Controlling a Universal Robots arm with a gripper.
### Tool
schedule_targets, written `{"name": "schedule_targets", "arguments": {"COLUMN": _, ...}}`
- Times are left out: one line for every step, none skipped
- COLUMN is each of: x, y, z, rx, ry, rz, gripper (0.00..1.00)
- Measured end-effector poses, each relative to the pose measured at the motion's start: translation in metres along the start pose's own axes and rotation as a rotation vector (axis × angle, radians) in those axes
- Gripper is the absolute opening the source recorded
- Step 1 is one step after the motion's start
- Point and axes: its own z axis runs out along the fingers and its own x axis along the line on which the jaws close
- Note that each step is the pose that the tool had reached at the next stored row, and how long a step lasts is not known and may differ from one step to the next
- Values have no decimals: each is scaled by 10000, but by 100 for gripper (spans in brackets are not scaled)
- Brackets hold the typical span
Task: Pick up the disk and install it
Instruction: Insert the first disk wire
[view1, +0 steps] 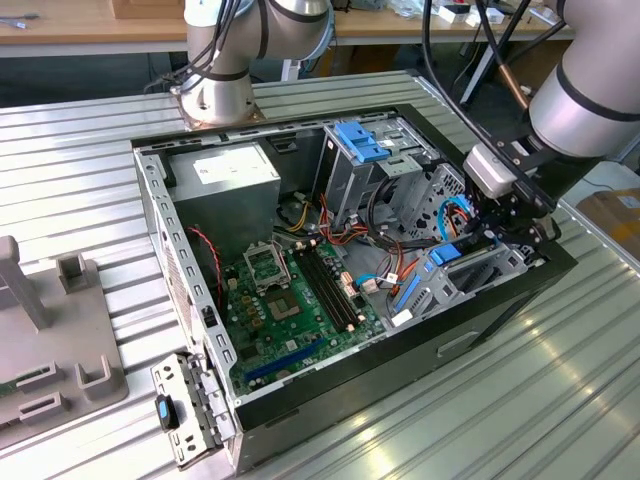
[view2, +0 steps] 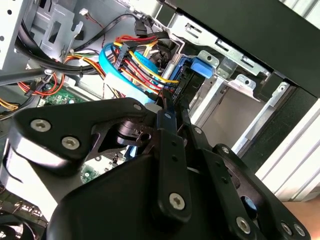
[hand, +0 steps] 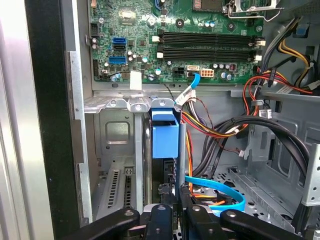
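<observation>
My gripper (hand: 176, 212) is at the disk (hand: 164, 135) standing in its bay beside the motherboard (hand: 175, 40); crowding cables (hand: 210, 127) could snag and jam it.

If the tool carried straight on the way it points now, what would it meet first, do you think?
Most likely the disk in its blue carrier, standing in the drive bay just ahead of the tool; the depth is hard to judge.

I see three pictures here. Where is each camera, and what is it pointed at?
Exterior view: off the arm, above, looking down at the open computer case; arm and pincer at that view's right.
First wrist view: on the arm, facing the motherboard and disk; pincer at the edge.
Second wrist view: on the arm, behind the pincer, facing cables.
Both wrist views share the disk's blue carrier.
</observation>
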Motion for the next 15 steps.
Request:
{"name": "schedule_targets", "arguments": {"x": 0, "y": 0, "z": -2, "rx": 0, "ry": 2, "rz": 0, "gripper": 17}}
{"name": "schedule_targets", "arguments": {"x": 0, "y": -2, "z": -1, "rx": 0, "ry": 2, "rz": 0, "gripper": 17}}
{"name": "schedule_targets", "arguments": {"x": 0, "y": -3, "z": -1, "rx": 0, "ry": 4, "rz": 1, "gripper": 17}}
{"name": "schedule_targets", "arguments": {"x": 2, "y": -4, "z": 1, "rx": 0, "ry": 2, "rz": 0, "gripper": 17}}
{"name": "schedule_targets", "arguments": {"x": 5, "y": -4, "z": 1, "rx": 0, "ry": 4, "rz": -1, "gripper": 17}}
{"name": "schedule_targets", "arguments": {"x": 8, "y": -4, "z": 2, "rx": 0, "ry": 4, "rz": 0, "gripper": 17}}
{"name": "schedule_targets", "arguments": {"x": 8, "y": -4, "z": 2, "rx": 0, "ry": 6, "rz": -1, "gripper": 17}}
{"name": "schedule_targets", "arguments": {"x": 10, "y": -1, "z": 12, "rx": 1, "ry": 9, "rz": 7, "gripper": 17}}
{"name": "schedule_targets", "arguments": {"x": 11, "y": 0, "z": 15, "rx": 7, "ry": 20, "rz": 57, "gripper": 17}}
{"name": "schedule_targets", "arguments": {"x": 11, "y": 0, "z": 17, "rx": 15, "ry": 30, "rz": 122, "gripper": 17}}
{"name": "schedule_targets", "arguments": {"x": 11, "y": 1, "z": 17, "rx": 19, "ry": 36, "rz": 151, "gripper": 17}}
{"name": "schedule_targets", "arguments": {"x": 11, "y": 1, "z": 19, "rx": 22, "ry": 40, "rz": 176, "gripper": 17}}
{"name": "schedule_targets", "arguments": {"x": 11, "y": 2, "z": 21, "rx": 25, "ry": 44, "rz": 198, "gripper": 17}}
{"name": "schedule_targets", "arguments": {"x": 11, "y": 2, "z": 24, "rx": 28, "ry": 51, "rz": 219, "gripper": 17}}
{"name": "schedule_targets", "arguments": {"x": 12, "y": 3, "z": 28, "rx": 31, "ry": 60, "rz": 252, "gripper": 17}}
